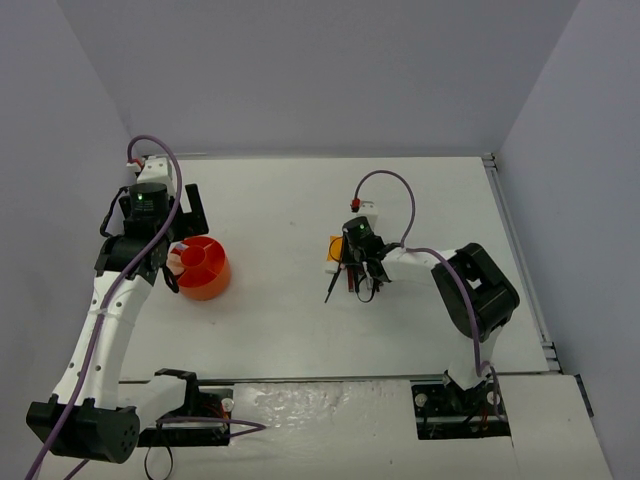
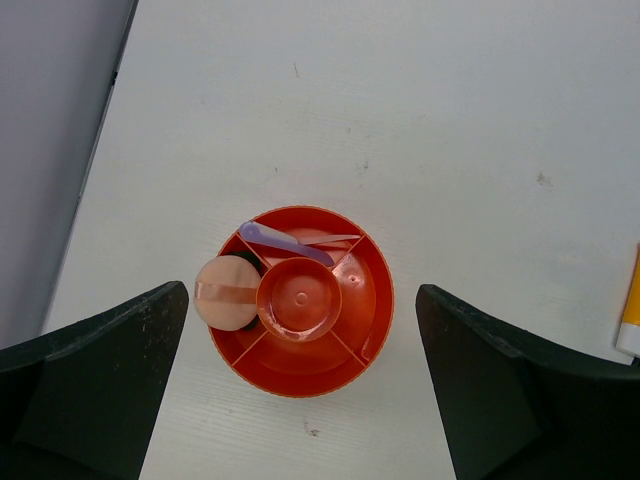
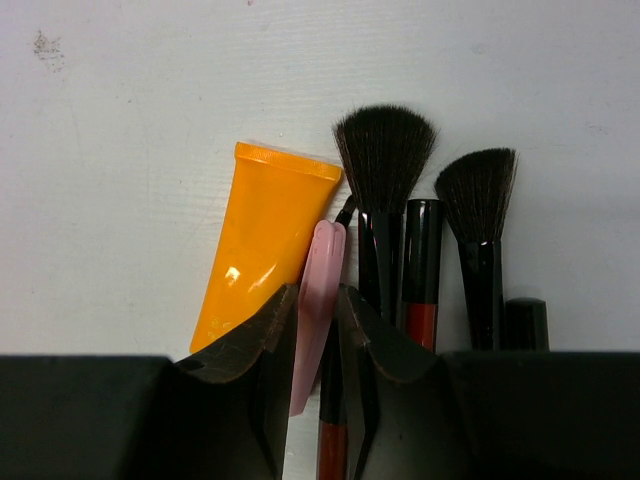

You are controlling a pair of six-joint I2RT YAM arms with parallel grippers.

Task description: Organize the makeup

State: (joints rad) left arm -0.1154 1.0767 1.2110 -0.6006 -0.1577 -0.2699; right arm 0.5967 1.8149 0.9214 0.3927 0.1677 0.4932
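**Makeup.** The loose group lies on the desk (image 3: 120, 150), right of centre. A pink stick (image 3: 322, 270) lies between the tube (image 3: 255, 250) and a brush (image 3: 383, 160). A gloss (image 3: 422, 270), a second brush (image 3: 477, 190) and a pencil (image 3: 330, 440) lie just beside them. The puff (image 2: 225, 292) and a purple spatula (image 2: 285, 243) are already in the tub (image 2: 365, 300), at the left of the desk.

**Right gripper** (image 3: 318, 300): narrow, jaws on both sides of the pink stick, not yet closed on it, down at the desk.

**Left gripper** (image 2: 300, 290): wide, empty, hanging above the tub.

**Hazards (judged):**
- The pencil also runs between the jaws, beside the stick. A lift may carry both, or drop one on the way.
- The stick is thin. A light pinch may let it pivot or slip out.
- The jaws sit close against the tube and the brush. A lift may drag them and scatter the group.
- The left gripper hangs over the tub. A delivery there risks arm contact unless it clears first.
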